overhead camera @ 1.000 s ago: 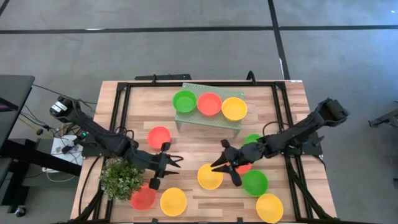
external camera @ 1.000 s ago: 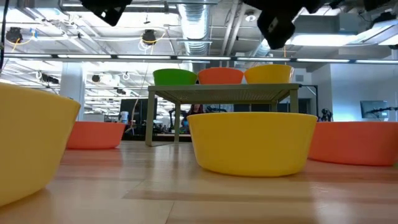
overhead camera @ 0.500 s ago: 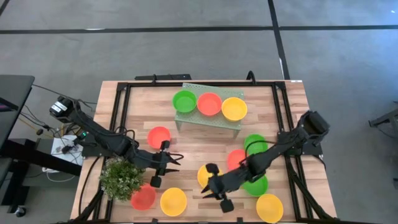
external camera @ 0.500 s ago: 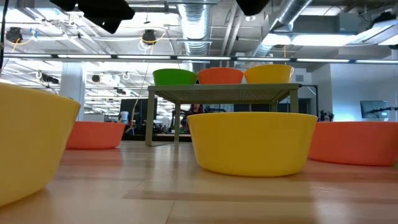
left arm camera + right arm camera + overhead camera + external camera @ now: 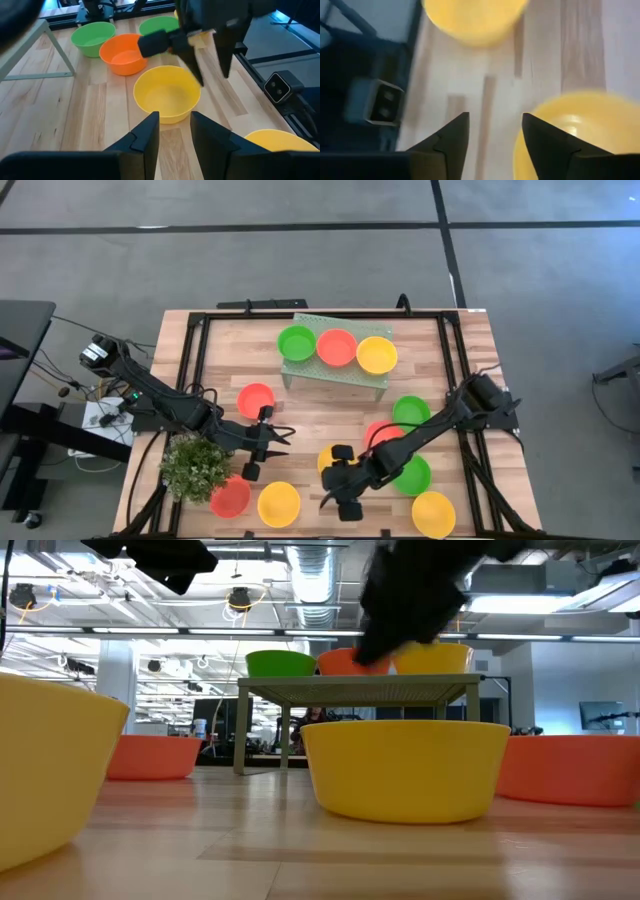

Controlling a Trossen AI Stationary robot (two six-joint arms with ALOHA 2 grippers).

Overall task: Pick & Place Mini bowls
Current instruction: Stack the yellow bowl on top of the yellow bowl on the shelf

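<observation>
Wood planks make up the worktop (image 5: pixel 320 395), framed by black rails. Right gripper (image 5: pixel 338 492) hovers near the front edge over the middle yellow bowl (image 5: pixel 333 461), jaws partway open and holding nothing; coming down off-centre, it could clip the rim and tip or shove that bowl. Left gripper (image 5: pixel 277 438), jaws partly open and empty, waits beside the plant (image 5: pixel 195 467). On the rack (image 5: pixel 336 370) at the back sit three bowls (image 5: pixel 337 347), all empty, as are those on the planks.
</observation>
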